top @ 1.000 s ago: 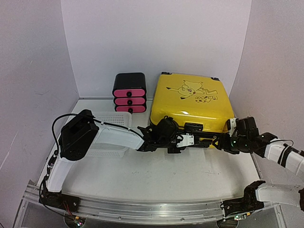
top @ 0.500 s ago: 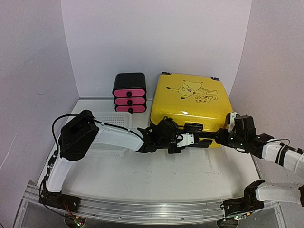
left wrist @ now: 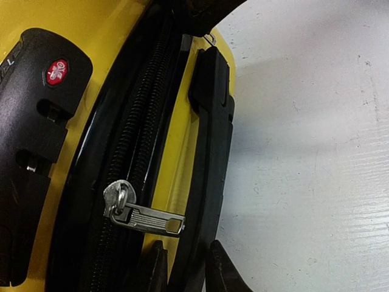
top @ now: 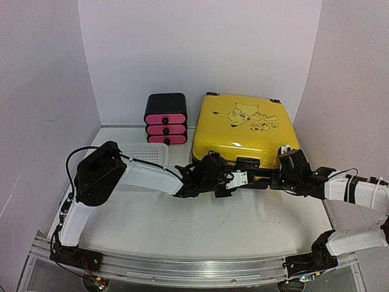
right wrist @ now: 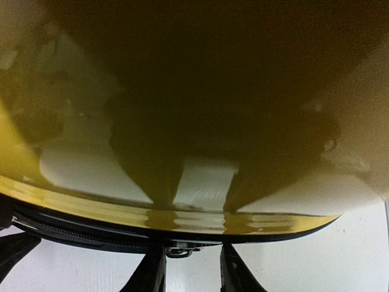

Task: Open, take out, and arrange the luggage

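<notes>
Low, 2 arms (top: pixel 146 173) (top: pixel 355 191) outstretched, meeting luggage (top: pixel 243 131) front

Your left gripper (left wrist: pixel 187 271) straddles the near end of the black handle (left wrist: pixel 211 140) on the yellow suitcase (left wrist: pixel 173 173), with the silver zip pull (left wrist: pixel 146 218) lying across the zipper just beside it and the lock (left wrist: pixel 33 140) further left.

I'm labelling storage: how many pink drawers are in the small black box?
3, stacked in the black box left of the yellow suitcase: top drawer, middle drawer, bottom drawer. None seems hidden.
</notes>
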Controlling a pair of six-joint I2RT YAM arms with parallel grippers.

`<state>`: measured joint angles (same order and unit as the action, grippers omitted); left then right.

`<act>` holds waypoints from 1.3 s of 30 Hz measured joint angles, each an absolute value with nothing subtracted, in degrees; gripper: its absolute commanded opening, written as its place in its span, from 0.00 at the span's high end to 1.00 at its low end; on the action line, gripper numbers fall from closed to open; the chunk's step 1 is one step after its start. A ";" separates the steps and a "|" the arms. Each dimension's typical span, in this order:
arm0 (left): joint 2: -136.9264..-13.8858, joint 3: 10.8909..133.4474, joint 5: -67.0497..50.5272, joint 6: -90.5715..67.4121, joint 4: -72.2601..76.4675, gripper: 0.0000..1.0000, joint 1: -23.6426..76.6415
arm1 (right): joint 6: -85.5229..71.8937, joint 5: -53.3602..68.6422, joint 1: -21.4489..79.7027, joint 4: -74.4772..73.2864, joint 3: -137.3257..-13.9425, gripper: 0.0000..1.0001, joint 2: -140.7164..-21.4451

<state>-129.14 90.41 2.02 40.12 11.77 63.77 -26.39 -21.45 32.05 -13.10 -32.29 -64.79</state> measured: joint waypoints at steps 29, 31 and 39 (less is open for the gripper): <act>-128.25 87.61 6.00 38.52 14.94 0.80 64.51 | -18.68 0.21 9.34 -23.16 -32.03 0.58 -60.58; -128.11 87.44 6.31 38.52 14.83 0.80 64.49 | -19.09 5.78 8.97 -24.16 -32.08 0.52 -60.18; -127.28 86.74 6.87 38.50 13.96 0.80 64.23 | -21.93 9.34 14.13 -19.33 -28.67 0.41 -55.09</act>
